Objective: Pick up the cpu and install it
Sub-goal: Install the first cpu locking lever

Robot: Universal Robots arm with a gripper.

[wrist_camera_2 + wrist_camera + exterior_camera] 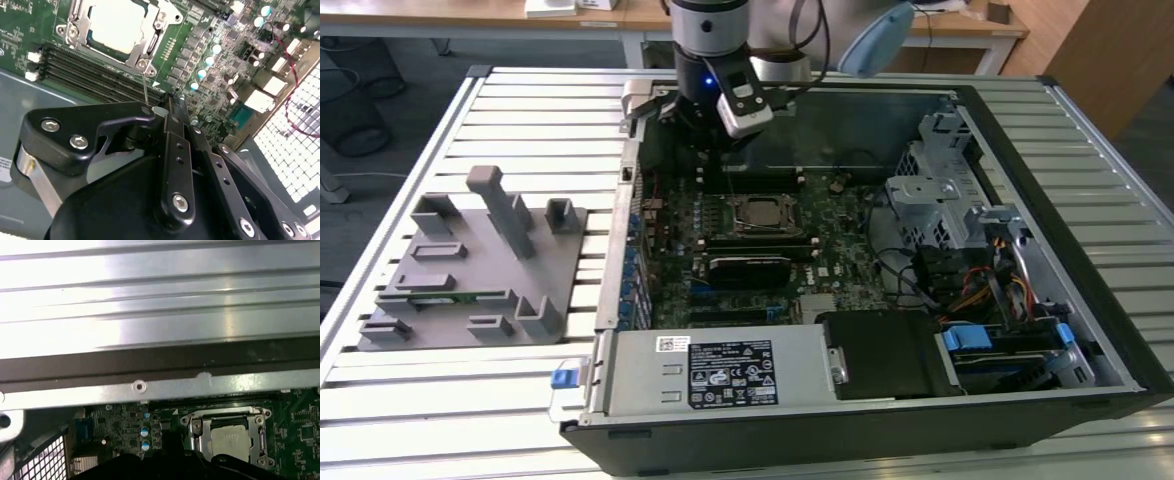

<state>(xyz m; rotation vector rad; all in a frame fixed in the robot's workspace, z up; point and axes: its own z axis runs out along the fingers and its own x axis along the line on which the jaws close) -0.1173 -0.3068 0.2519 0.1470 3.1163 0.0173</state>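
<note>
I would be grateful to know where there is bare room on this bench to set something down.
The ribbed metal table is bare beyond the grey plastic tray, on the exterior view's left of the open black computer case, and in front of the tray. Inside the case it is crowded: the black arm hangs near the silvery square cpu in its socket.

Silvery-white cpu (116, 25); green motherboard (200, 55); grey tray (467, 275).

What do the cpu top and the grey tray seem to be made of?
The cpu top looks like metal: silvery-white, smooth, with a dull sheen, sitting in the socket frame. The tray seems to be matte grey plastic: moulded posts and slots, no shine.
</note>
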